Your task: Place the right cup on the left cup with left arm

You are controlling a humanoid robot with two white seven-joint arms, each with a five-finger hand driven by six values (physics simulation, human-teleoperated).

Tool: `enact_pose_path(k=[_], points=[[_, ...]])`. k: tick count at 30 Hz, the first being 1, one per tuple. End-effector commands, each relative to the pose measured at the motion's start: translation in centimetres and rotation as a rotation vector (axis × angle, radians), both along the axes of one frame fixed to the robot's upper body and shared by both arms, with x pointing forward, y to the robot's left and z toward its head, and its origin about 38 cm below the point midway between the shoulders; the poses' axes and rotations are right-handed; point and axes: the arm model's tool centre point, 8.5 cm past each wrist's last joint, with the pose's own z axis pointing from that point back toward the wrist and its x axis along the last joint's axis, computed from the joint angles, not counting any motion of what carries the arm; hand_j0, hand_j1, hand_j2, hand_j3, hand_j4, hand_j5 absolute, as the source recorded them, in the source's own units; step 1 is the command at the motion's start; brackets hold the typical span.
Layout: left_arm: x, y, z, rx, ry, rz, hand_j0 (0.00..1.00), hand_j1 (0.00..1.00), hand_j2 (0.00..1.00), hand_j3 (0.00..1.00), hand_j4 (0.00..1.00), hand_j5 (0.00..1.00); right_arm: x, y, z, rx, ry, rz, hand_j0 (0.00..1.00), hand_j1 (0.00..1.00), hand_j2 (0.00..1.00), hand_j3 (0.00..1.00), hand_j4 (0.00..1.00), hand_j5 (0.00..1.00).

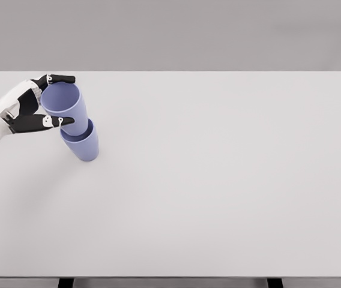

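Two lavender-blue cups stand stacked at the left of the white table [218,180]. The lower cup [81,147] rests on the table. The upper cup [77,111] sits in its mouth, tilted slightly to the left. My left hand [71,100] comes in from the left edge and holds the upper cup near its rim. One black finger [59,78] lies along the far side of the rim and the thumb [56,122] presses the near side. The right arm is out of view.
The table's back edge runs just behind the hand. Two dark table legs show at the bottom edge.
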Motion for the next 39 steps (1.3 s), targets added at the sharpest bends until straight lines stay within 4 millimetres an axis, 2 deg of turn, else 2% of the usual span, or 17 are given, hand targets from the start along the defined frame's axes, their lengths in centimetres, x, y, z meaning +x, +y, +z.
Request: enact_pose_path(k=[1,29,31,34,39], points=[[0.0,0.1,0.0,0.001,0.001,0.001,0.71,0.71,0.71,0.71,0.71,0.71,0.0,0.0,0.0,0.000,0.000,0.000,1.00,1.00,1.00,1.00,1.00,1.00],[-0.1,-0.3,-1.6,0.003,0.036,-0.003,0.72,0.72,0.72,0.72,0.72,0.72,0.0,0.0,0.0,0.000,0.000,0.000,1.00,1.00,1.00,1.00,1.00,1.00],[-0.1,-0.3,-1.5,0.004,0.036,-0.003,0.75,0.75,0.75,0.75,0.75,0.75,0.0,0.0,0.0,0.000,0.000,0.000,1.00,1.00,1.00,1.00,1.00,1.00],[-0.2,-0.3,-1.5,0.006,0.034,-0.004,0.87,0.87,0.87,0.87,0.87,0.87,0.0,0.0,0.0,0.000,0.000,0.000,1.00,1.00,1.00,1.00,1.00,1.00],[-0.2,-0.3,-1.5,0.005,0.033,-0.004,0.89,0.89,0.89,0.89,0.89,0.89,0.0,0.0,0.0,0.001,0.001,0.000,1.00,1.00,1.00,1.00,1.00,1.00]])
